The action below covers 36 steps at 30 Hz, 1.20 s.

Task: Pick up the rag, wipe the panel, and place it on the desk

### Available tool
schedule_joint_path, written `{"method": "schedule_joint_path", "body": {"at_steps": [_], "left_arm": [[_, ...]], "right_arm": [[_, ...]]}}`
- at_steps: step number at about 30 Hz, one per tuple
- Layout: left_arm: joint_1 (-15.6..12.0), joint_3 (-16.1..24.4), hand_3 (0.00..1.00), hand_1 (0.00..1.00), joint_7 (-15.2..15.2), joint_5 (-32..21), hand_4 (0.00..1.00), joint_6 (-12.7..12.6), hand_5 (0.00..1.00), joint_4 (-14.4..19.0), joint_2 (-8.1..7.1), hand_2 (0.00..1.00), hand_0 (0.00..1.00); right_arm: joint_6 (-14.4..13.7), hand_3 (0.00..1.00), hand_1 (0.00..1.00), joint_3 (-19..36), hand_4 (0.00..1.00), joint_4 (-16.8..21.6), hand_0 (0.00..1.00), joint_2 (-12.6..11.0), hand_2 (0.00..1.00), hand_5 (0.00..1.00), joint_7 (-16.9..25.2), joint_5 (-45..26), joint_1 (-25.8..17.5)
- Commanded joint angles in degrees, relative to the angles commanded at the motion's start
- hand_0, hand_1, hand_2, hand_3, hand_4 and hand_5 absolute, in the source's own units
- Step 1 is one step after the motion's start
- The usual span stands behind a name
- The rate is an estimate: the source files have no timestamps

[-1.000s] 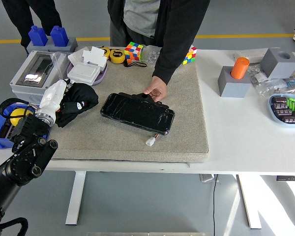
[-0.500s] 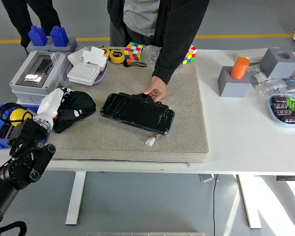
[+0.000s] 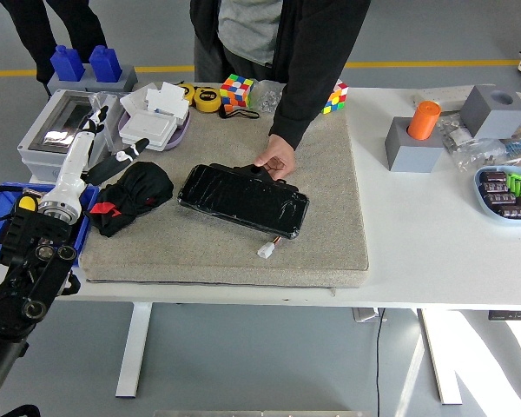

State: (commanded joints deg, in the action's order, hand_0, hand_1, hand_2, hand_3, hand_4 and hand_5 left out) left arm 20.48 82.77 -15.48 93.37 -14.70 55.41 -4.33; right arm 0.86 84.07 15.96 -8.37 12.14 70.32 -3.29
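Black rag [image 3: 128,197] lies bunched on the mat [image 3: 330,226], just left of the panel [image 3: 242,198]. Left hand [image 3: 94,146] hovers beside it, fingers spread, empty. Person's hand [image 3: 276,158] steadies the panel.

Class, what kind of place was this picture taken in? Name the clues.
Probably a robotics lab or workshop: a white table crowded with test props such as Rubik's cubes, an electrical box and a tray of parts, with yellow floor tape behind.
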Motion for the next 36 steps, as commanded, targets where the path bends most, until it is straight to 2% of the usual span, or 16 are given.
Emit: {"method": "schedule_joint_path", "body": {"at_steps": [3, 4, 5, 9, 10, 23, 36], "left_arm": [[-0.6, 1.38, 0.87, 0.835, -5.75, -7.08, 0.998, -3.21, 0.646, 0.03, 0.1, 0.87, 0.723], [-0.84, 2.08, 0.741, 0.674, -7.35, -9.31, 0.998, -4.09, 0.424, 0.03, 0.1, 0.711, 0.562], [-1.02, 2.74, 0.741, 0.674, -8.66, -11.92, 0.998, -4.45, 0.424, 0.06, 0.08, 0.711, 0.562], [-1.73, 4.86, 0.741, 0.674, -9.4, -20.9, 0.998, -4.62, 0.424, 0.59, -0.19, 0.711, 0.562], [-1.93, 5.29, 0.72, 0.637, -9.35, -21.78, 0.998, -4.59, 0.368, 0.8, -0.22, 0.666, 0.539], [-4.66, 8.12, 0.681, 0.615, -8.55, -24.75, 0.975, -3.43, 0.336, 2.7, 0.55, 0.635, 0.531], [-5.95, 7.76, 0.674, 0.608, -7.26, -24.57, 0.963, -2.44, 0.33, 4.96, 1.01, 0.63, 0.526]], "right_arm": [[-0.01, 0.522, 0.572, -0.13, 0.946, -0.05, 0.59, -0.05, 0.51, 0.397, -0.01, 0.0, 0.02], [-0.03, 0.523, 0.572, -0.21, 0.946, -0.07, 0.59, -0.12, 0.51, 0.396, -0.03, 0.0, 0.1], [-0.04, 0.523, 0.572, -0.28, 0.946, -0.07, 0.59, -0.2, 0.51, 0.396, -0.03, -0.02, 0.19], [-0.04, 0.523, 0.572, -0.28, 0.946, -0.2, 0.59, -0.28, 0.51, 0.396, -0.12, 0.08, 0.41], [-0.03, 0.523, 0.573, -0.23, 0.946, -0.28, 0.591, -0.28, 0.51, 0.397, -0.15, 0.14, 0.47], [-0.1, 0.523, 0.573, 1.17, 0.946, -1.81, 0.591, -0.5, 0.512, 0.397, -0.44, 1.55, 0.99], [0.11, 0.524, 0.574, 3.71, 0.944, -3.94, 0.591, -0.79, 0.512, 0.399, -0.8, 4.05, 1.16]]}}
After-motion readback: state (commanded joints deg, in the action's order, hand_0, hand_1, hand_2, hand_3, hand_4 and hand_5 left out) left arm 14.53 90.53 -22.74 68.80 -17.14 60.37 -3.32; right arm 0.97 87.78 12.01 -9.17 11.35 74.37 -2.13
